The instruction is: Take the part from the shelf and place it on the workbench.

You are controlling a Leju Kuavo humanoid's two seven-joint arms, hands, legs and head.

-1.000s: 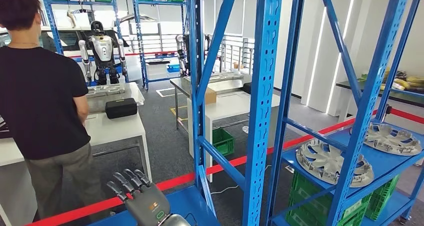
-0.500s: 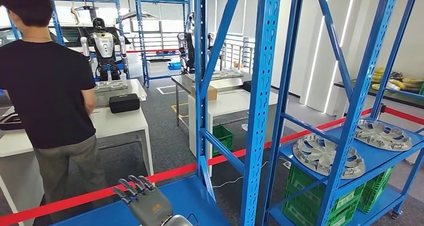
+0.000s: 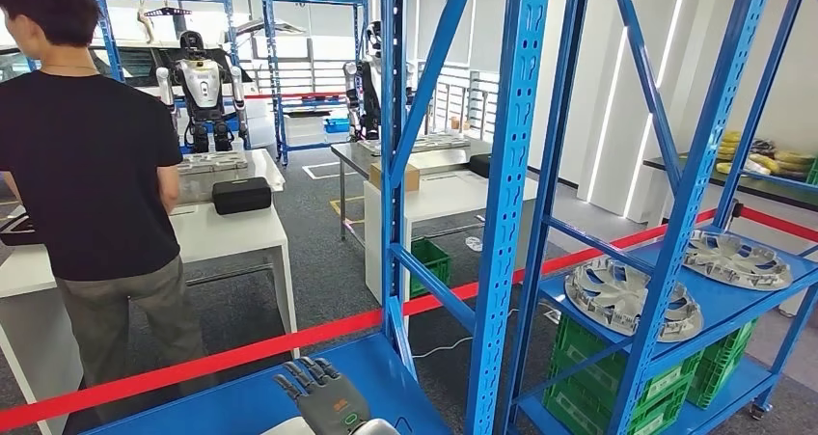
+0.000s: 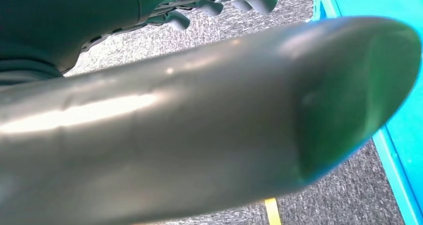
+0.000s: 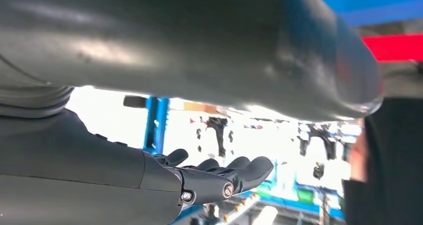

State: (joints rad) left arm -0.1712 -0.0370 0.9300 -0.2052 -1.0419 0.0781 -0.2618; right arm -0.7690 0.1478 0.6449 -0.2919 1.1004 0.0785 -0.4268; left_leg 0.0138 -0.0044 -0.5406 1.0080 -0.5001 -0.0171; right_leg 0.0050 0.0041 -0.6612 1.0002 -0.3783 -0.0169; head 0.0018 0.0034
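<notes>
Two silver wheel-cover parts lie on the blue shelf at the right, the nearer part (image 3: 632,302) behind a blue post and the farther part (image 3: 738,258) beyond it. My right hand (image 3: 323,403) is raised low in the head view over a blue shelf board (image 3: 222,406), far to the left of the parts. Its fingers (image 5: 219,172) are stretched out and apart, holding nothing. My left hand (image 4: 219,0) hangs over grey carpet beside a blue shelf edge, with nothing in it. A white workbench (image 3: 227,234) stands at the left.
A person in a black shirt (image 3: 92,165) stands at the workbench with their back to me. Blue shelf posts (image 3: 511,203) cross the middle of the view. A red barrier tape (image 3: 289,340) runs across the floor. Green crates (image 3: 598,377) sit under the parts shelf.
The whole picture has shifted a little, so the camera moved. My right hand now sits lower and further right in the head view, fingers still spread.
</notes>
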